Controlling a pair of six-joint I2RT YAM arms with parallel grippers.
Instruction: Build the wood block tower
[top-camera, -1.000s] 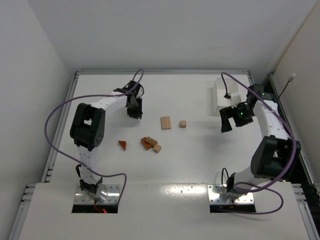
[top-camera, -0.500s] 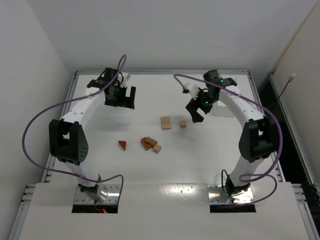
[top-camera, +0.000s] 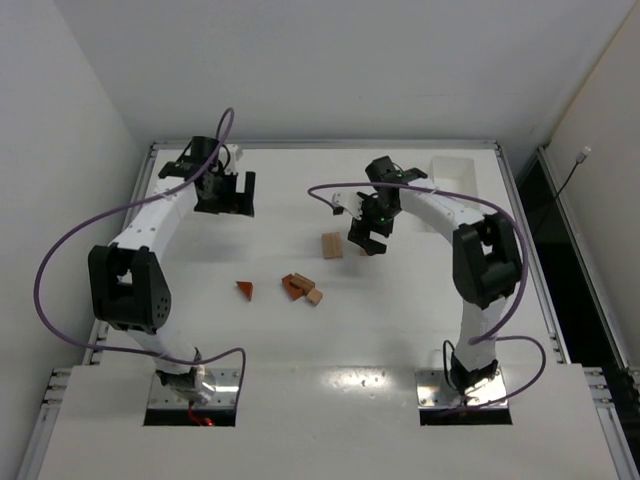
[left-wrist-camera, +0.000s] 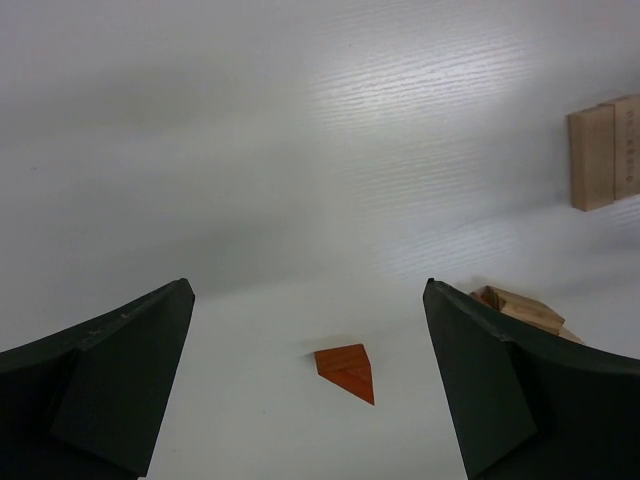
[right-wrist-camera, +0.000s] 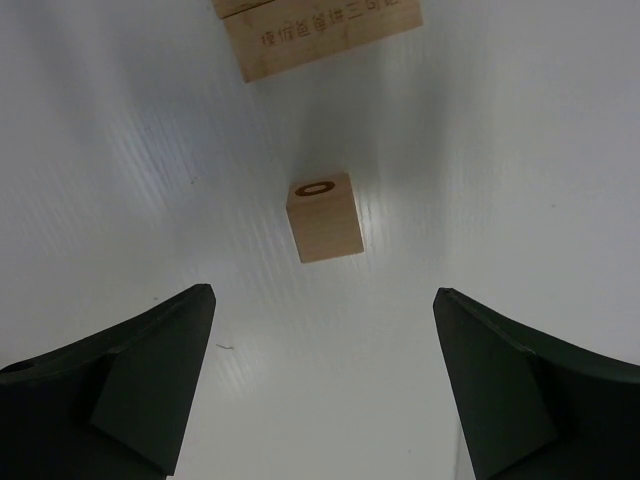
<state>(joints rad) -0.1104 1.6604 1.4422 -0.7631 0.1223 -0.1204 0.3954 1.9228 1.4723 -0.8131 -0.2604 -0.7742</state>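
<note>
The wood blocks lie loose on the white table. A pair of pale tan bars (top-camera: 331, 245) lies side by side at the centre, also seen in the left wrist view (left-wrist-camera: 605, 152) and the right wrist view (right-wrist-camera: 320, 35). A tan cube (right-wrist-camera: 325, 217) sits just ahead of my open right gripper (right-wrist-camera: 322, 295), which hovers over it (top-camera: 366, 238). A reddish-brown wedge (top-camera: 245, 289) lies alone; it shows between the fingers of my open left gripper (left-wrist-camera: 308, 300), far below it. The left gripper (top-camera: 228, 198) hangs over the far left of the table. A small heap of brown and tan pieces (top-camera: 301, 287) lies nearer.
A white rectangular tray (top-camera: 455, 170) stands at the back right, behind the right arm. Purple cables loop off both arms. White walls close the table in at the left, back and right.
The right arm has swung left from the tray to above the cube. The left arm has stretched toward the back left, and its gripper has opened.
</note>
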